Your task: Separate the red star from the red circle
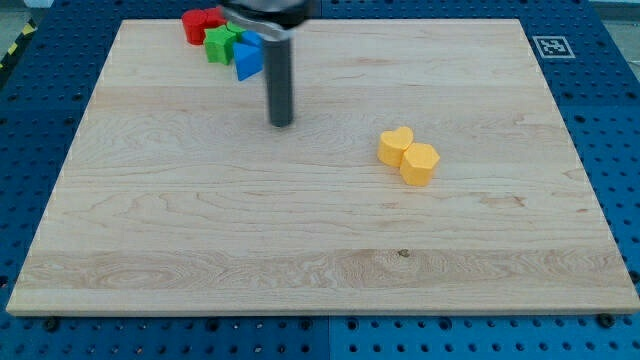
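Note:
Two red blocks sit touching at the view's top left: one (193, 27) on the left and one (213, 17) just right of it. I cannot tell which is the star and which is the circle. A green block (221, 43) and a blue block (247, 61) press against them on the lower right. My tip (281, 123) rests on the board, below and to the right of this cluster. It is a short gap from the blue block and touches no block. The arm's dark body hides the cluster's upper right part.
A yellow heart (395, 145) and a yellow hexagon-like block (420, 164) sit touching, right of the board's centre. The wooden board (320, 250) lies on a blue pegboard table. A marker tag (551, 46) lies off its top right corner.

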Available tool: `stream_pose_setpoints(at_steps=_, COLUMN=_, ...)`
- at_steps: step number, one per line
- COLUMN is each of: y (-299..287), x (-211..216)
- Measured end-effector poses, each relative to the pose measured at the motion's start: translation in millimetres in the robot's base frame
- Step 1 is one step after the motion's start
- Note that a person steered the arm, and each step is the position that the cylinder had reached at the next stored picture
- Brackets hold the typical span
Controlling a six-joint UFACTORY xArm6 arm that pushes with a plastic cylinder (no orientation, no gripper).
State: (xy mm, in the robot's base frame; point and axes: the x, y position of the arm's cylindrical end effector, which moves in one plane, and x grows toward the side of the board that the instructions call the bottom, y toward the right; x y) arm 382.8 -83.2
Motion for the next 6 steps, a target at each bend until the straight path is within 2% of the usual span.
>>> stream_pose_setpoints(at_steps=1, y=-76.1, x=-30.5)
stream_pose_setpoints(at_steps=3, y=-147.0, x=-134.3)
stream_pose_setpoints(at_steps=5, y=-137.0, x=-190.9)
stream_pose_setpoints(at_steps=6, y=-128.8, x=-191.3)
